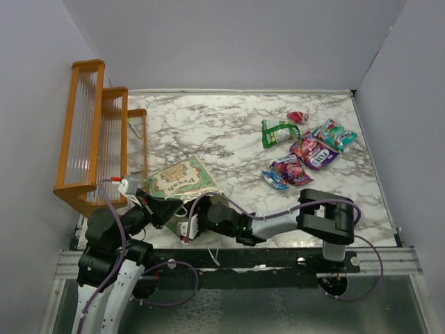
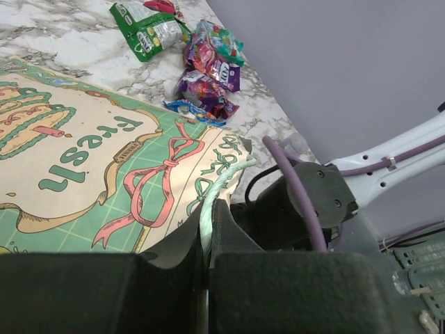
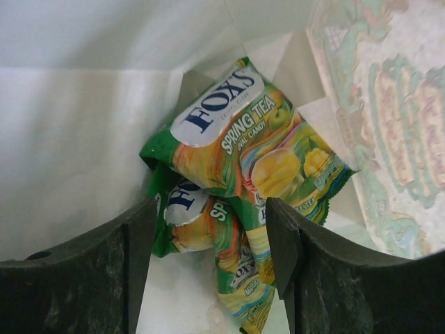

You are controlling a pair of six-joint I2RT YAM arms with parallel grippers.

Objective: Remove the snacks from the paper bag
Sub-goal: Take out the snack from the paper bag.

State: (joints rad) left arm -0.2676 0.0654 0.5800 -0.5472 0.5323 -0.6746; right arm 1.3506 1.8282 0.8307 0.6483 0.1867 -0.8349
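Observation:
The mint-green paper bag lies on its side near the front left, cream printed panel up. My left gripper is shut on the bag's mint-green cord handle. My right gripper is inside the mouth, open. Three green-and-yellow Fox's snack packets lie on the bag's white inside; the lower ones sit between my open fingers, untouched as far as I can see. Several more snacks lie on the table at the right, also in the left wrist view.
An orange wooden rack stands along the left edge, close behind the bag. A green packet and a small red one lie with the snack pile. My right arm crosses low along the table's near edge.

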